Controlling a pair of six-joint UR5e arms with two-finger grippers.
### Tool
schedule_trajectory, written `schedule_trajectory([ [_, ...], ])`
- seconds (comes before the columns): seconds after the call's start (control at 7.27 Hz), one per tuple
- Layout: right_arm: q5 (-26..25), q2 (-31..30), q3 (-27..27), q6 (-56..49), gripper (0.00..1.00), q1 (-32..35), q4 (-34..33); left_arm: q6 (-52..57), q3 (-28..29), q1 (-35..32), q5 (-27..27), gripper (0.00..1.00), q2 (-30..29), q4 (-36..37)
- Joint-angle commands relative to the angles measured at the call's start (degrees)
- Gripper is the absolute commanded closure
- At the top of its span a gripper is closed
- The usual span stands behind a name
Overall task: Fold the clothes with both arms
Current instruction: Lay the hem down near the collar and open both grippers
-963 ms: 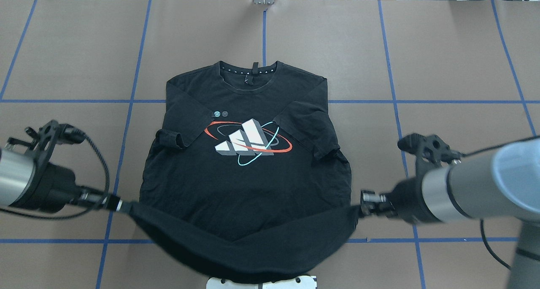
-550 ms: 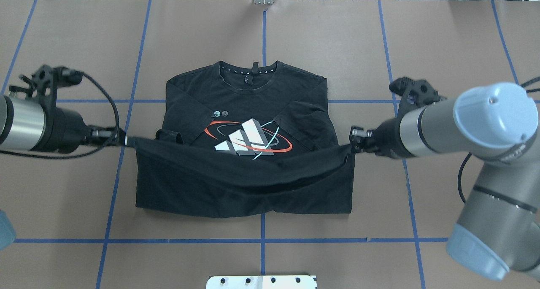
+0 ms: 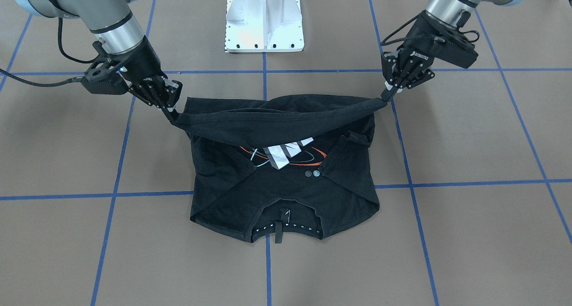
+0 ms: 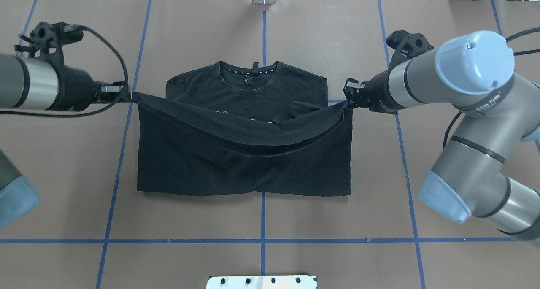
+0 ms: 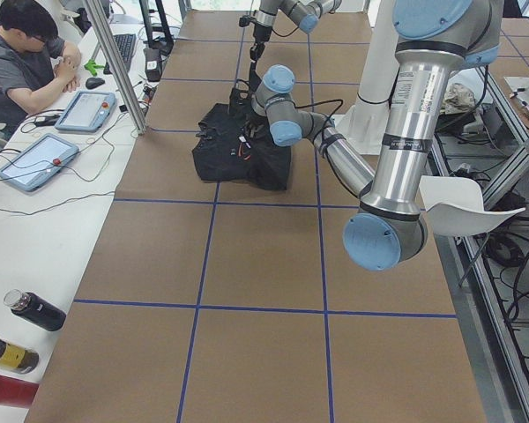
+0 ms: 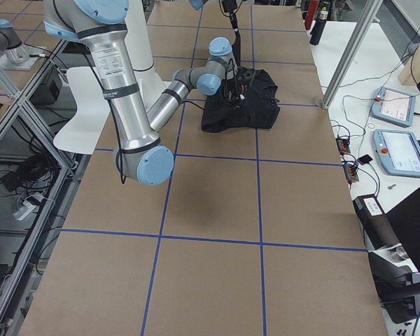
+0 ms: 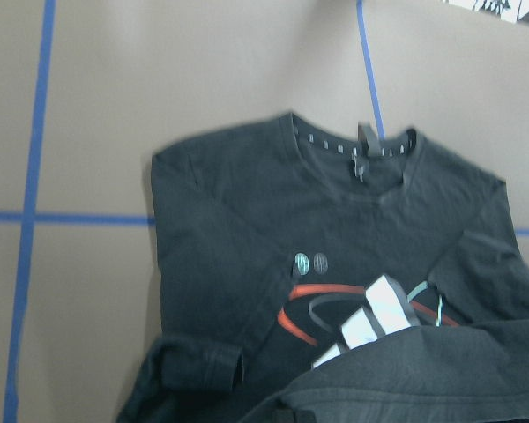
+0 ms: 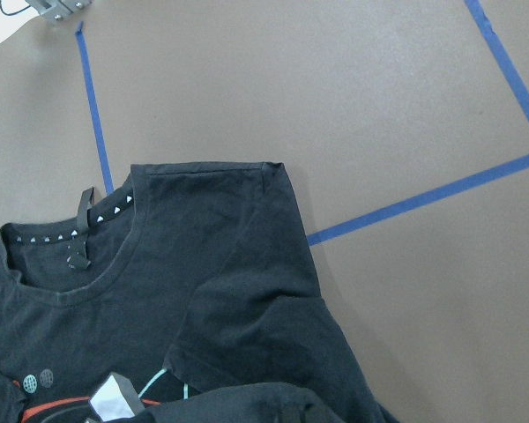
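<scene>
Up in the air with the bottom hem (image 4: 253,139) of the black T-shirt (image 4: 244,171), held off the brown table (image 4: 337,36). Pinched tight at one corner by the left gripper (image 4: 130,97) and at the other corner by the right gripper (image 4: 347,102), both squeezing the cloth. Stretched between the two and sagging in the middle. Lying flat in the middle of the table everywhere else, with the collar (image 4: 249,76) on the far side from the robot. Hiding nearly all of the print (image 3: 279,156) from above.
</scene>
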Motion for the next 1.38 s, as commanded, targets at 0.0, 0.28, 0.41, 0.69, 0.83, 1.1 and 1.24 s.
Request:
schedule_trajectory([
  [0.0,-0.33,3.27,-4.64,-0.14,1.0,1.68,0.01,0.71,8.28,-2.1,0.21,1.0,-6.05,-0.05],
  [0.28,-0.59,7.04,-11.48,-2.68,1.0,2.3,0.27,2.63,16.8,-2.19,3.52,1.0,-9.48,-0.49],
  [0.41,-2.59,10.72,-16.57,-2.69,1.0,2.3,0.45,5.86,22.24,-2.19,3.99,1.0,-11.85,-0.49],
  [0.69,-4.02,13.13,-23.53,-5.56,1.0,2.21,0.62,9.58,29.99,-1.75,5.56,1.0,-14.14,-0.75],
  [0.83,-5.24,13.13,-25.39,-7.41,1.0,2.21,0.8,10.46,32.64,-1.49,5.57,1.0,-14.94,-1.97],
  [1.1,-5.51,12.87,-27.86,-7.96,1.0,2.3,3.08,12.74,34.07,-1.4,5.57,1.0,-14.86,-3.74],
  [1.24,-5.6,12.86,-27.87,-8.74,1.0,2.3,3.09,13.71,34.24,-1.4,5.57,1.0,-14.86,-3.74],
])
